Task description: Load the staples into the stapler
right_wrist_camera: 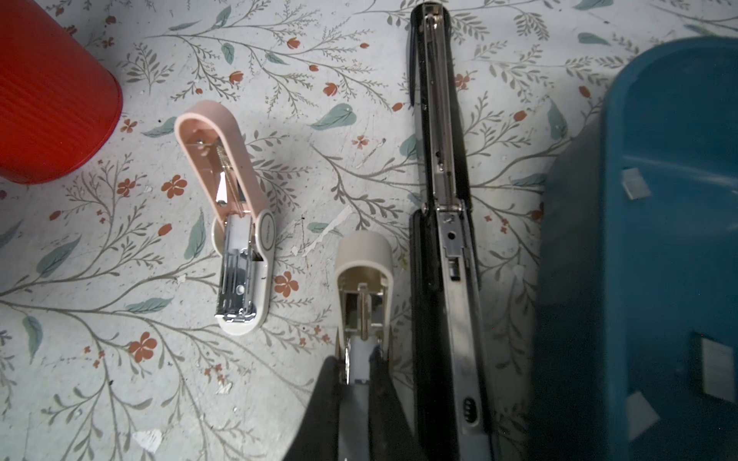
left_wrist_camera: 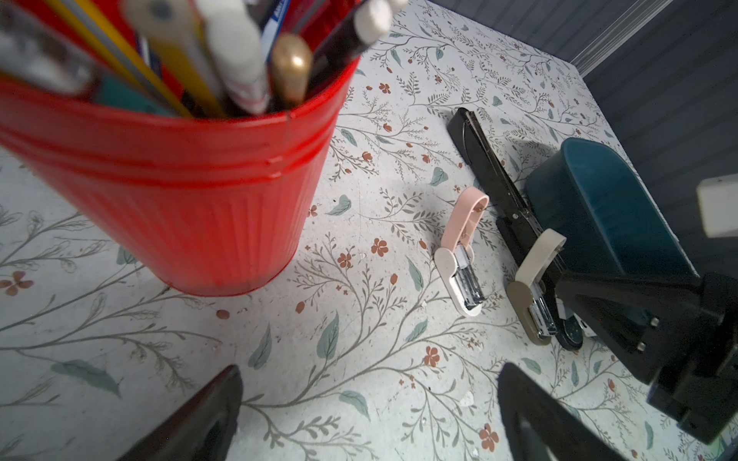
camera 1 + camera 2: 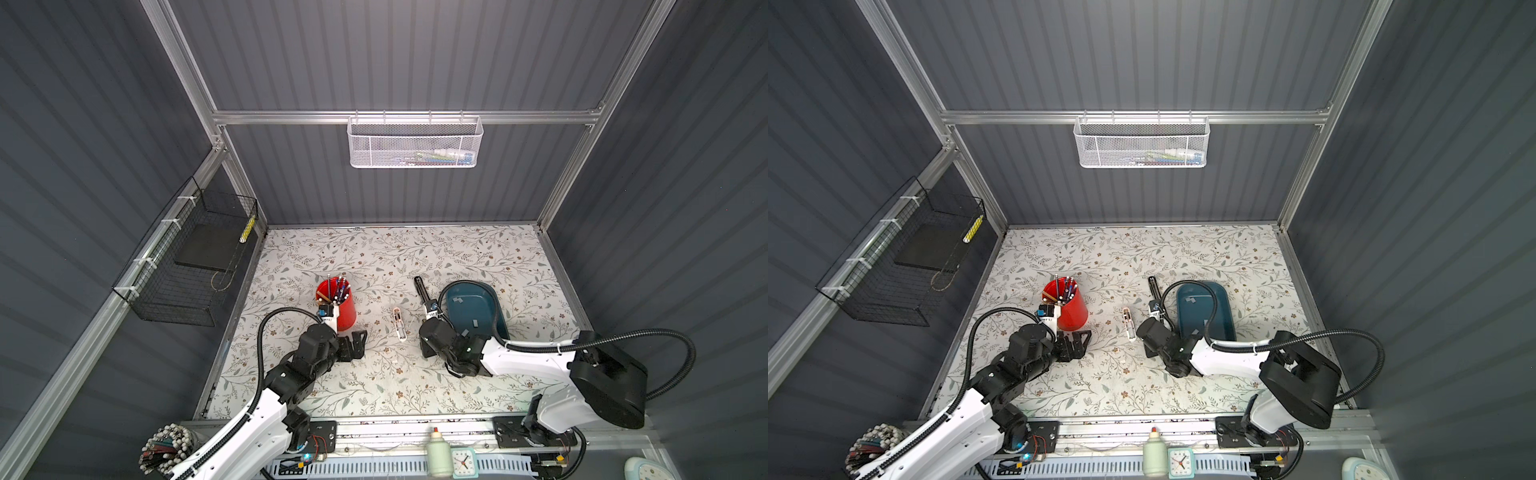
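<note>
Three staplers lie opened on the floral table: a long black stapler (image 1: 443,199) (image 3: 420,286), a small pink one (image 1: 239,239) (image 3: 399,324) and a small beige one (image 1: 363,279) (image 2: 535,279). Loose grey staples (image 1: 635,183) (image 3: 456,300) lie in the teal tray (image 1: 679,259) (image 3: 478,309). My right gripper (image 1: 355,365) is shut on a pale grey staple strip, right over the beige stapler's open magazine beside the black one. My left gripper (image 2: 371,371) (image 3: 358,344) hangs open and empty over bare table, next to the red cup (image 2: 179,199).
The red cup (image 3: 347,307) holds several pens. A white mesh basket (image 3: 415,141) hangs on the back rail and a black wire basket (image 3: 187,266) on the left wall. A glue bottle (image 3: 440,453) and a clock (image 3: 463,461) stand at the front edge.
</note>
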`<state>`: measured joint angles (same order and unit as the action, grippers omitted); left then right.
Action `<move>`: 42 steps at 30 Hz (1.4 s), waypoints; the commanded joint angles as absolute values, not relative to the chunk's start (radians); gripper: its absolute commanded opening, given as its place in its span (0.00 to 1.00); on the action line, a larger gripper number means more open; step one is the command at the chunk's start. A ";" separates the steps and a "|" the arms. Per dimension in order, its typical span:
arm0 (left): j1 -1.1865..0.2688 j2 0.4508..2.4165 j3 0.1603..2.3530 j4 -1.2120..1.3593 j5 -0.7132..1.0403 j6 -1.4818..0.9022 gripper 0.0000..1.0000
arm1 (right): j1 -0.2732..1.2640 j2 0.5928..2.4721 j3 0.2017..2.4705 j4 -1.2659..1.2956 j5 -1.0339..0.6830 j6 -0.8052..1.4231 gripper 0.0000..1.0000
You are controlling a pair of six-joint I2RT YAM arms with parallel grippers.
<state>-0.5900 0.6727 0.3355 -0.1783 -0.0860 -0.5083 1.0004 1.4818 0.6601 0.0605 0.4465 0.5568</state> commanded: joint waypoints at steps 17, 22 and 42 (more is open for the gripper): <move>-0.592 0.684 0.344 -0.170 -0.107 -0.498 1.00 | 0.954 1.529 0.598 0.211 0.382 0.571 0.05; -0.592 0.684 0.344 -0.170 -0.107 -0.497 1.00 | 0.954 1.532 0.594 0.201 0.394 0.579 0.05; -0.592 0.685 0.344 -0.169 -0.104 -0.498 1.00 | 0.968 1.493 0.539 0.209 0.388 0.562 0.04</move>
